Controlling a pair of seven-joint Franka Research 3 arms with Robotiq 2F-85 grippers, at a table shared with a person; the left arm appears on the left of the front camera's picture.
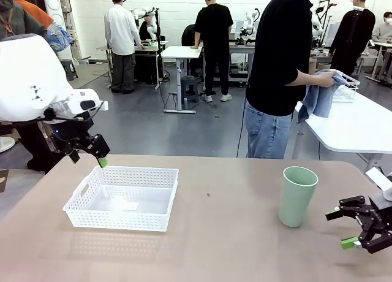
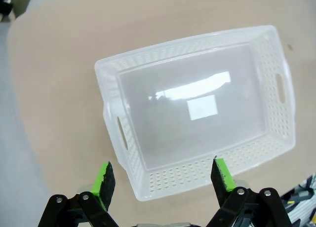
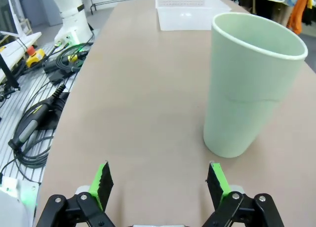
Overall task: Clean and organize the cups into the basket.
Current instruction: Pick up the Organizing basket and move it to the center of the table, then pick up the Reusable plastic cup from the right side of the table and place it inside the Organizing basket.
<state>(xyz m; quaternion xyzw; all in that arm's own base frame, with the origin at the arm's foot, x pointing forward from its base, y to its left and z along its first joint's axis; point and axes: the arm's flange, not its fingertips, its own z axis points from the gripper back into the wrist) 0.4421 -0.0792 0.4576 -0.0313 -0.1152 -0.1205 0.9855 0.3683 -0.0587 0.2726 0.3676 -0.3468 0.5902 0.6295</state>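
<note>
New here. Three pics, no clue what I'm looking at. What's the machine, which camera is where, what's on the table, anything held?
It is a robot with two white arms, each ending in a black two-finger gripper with green pads. The front view is from a fixed camera between the arms, looking across the table. The other two come from wrist cameras looking along each gripper's fingers. On the table: a white lattice basket, empty, below the left gripper, and a mint green cup standing upright near the right gripper. Both grippers are open and hold nothing. Beyond the table a person holds a blue cloth.
</note>
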